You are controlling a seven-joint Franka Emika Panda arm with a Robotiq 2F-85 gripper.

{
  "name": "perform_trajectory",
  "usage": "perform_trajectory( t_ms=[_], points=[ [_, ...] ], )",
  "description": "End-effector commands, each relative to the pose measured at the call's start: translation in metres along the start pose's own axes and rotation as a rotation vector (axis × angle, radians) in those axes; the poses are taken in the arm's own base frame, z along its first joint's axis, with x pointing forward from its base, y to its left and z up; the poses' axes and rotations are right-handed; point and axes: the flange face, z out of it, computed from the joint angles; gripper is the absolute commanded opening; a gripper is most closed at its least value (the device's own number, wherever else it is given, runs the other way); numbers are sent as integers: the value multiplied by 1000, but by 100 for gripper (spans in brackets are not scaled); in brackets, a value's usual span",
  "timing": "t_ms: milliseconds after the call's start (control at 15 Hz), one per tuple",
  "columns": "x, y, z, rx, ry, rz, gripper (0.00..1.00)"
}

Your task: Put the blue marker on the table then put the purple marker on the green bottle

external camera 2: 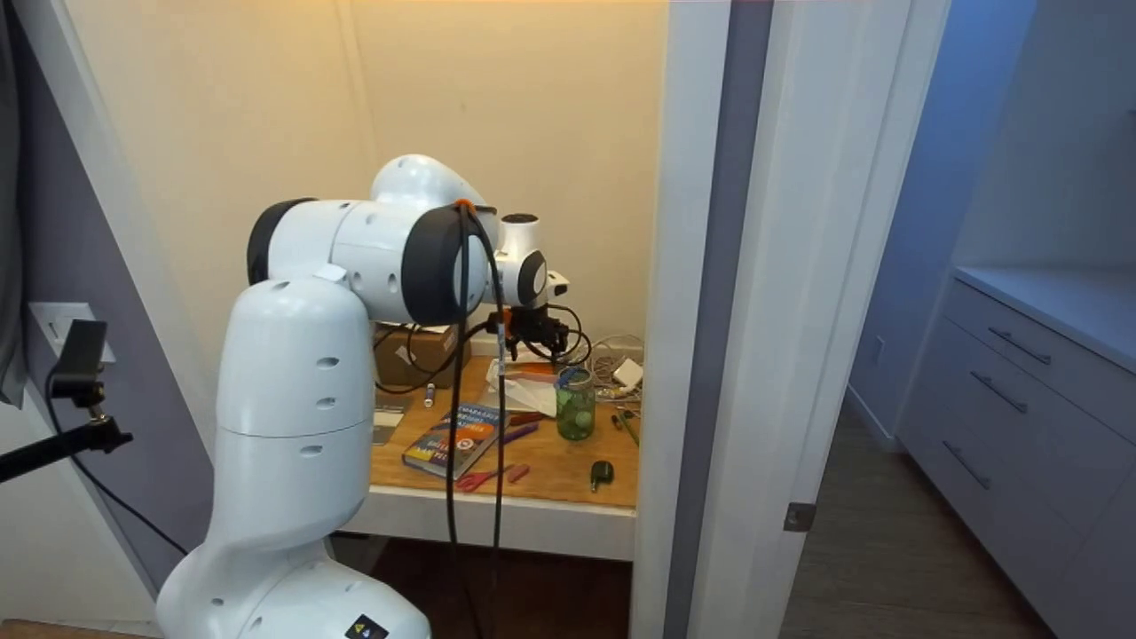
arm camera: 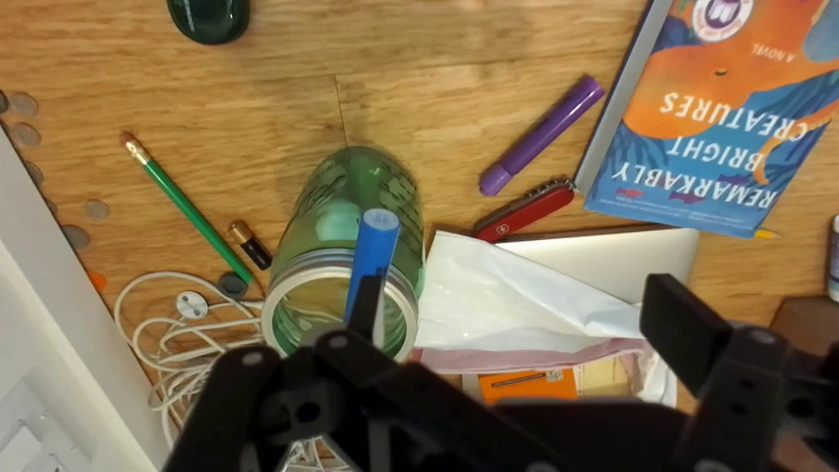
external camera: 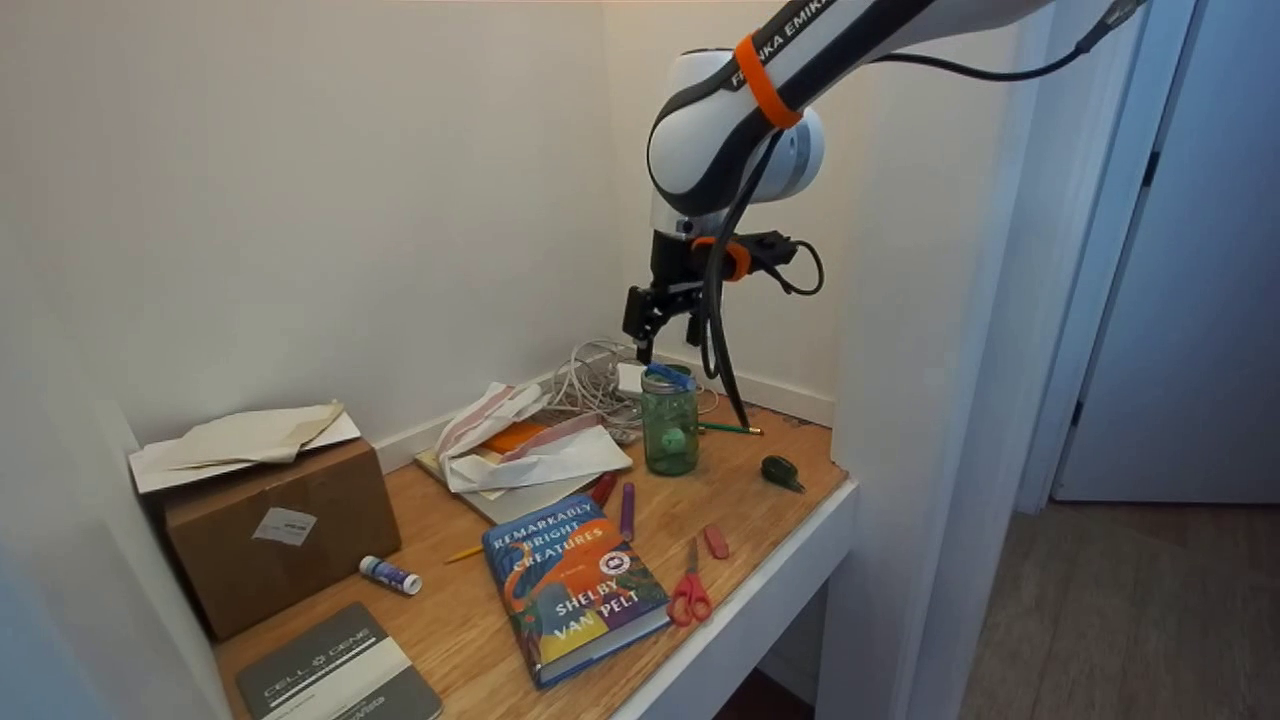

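The green bottle point(external camera: 668, 430) is a translucent open jar standing upright on the wooden table point(external camera: 752, 510). The blue marker point(arm camera: 377, 246) lies across the jar's mouth, one end sticking out past the rim; it also shows in both exterior views point(external camera: 668, 376) point(external camera 2: 565, 378). The purple marker point(arm camera: 543, 134) lies on the table beside the book, seen too in an exterior view point(external camera: 627, 512). My gripper point(arm camera: 518, 305) is open with nothing between its fingers, above the table near the jar. One finger overlaps the blue marker in the wrist view; I cannot tell whether they touch.
A book point(external camera: 575, 590), a red pocket knife point(arm camera: 524, 211), scissors point(external camera: 690, 595) and a white envelope point(arm camera: 511, 295) lie around. White cables point(external camera: 595, 385) are heaped behind the jar. A cardboard box point(external camera: 285, 540) stands at the far side. A green pencil point(arm camera: 190, 206) lies near the jar.
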Motion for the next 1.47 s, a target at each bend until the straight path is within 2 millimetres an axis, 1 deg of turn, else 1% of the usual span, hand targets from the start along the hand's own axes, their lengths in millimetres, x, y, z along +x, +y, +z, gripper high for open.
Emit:
perform_trajectory(
  t_ms=[0, 267, 467, 667, 800, 867, 1000, 1067, 1200, 1267, 1333, 1400],
  points=[
    [8, 10, 18, -5, 93, -26, 100],
    [13, 26, 37, -21, 164, -5, 100],
    [17, 37, 46, -26, 216, 17, 100],
    [18, 44, 57, -23, 251, 29, 99],
    [18, 47, 63, -26, 267, 30, 86],
    [18, 48, 65, -27, 272, 33, 74],
    [18, 50, 70, -28, 283, 37, 72],
    [18, 51, 72, -27, 288, 40, 66],
    [17, 54, 75, -29, 296, 45, 63],
    [17, 54, 76, -30, 299, 47, 69],
    [16, 56, 77, -32, 300, 49, 71],
    [16, 57, 77, -32, 302, 51, 69]
  ],
)
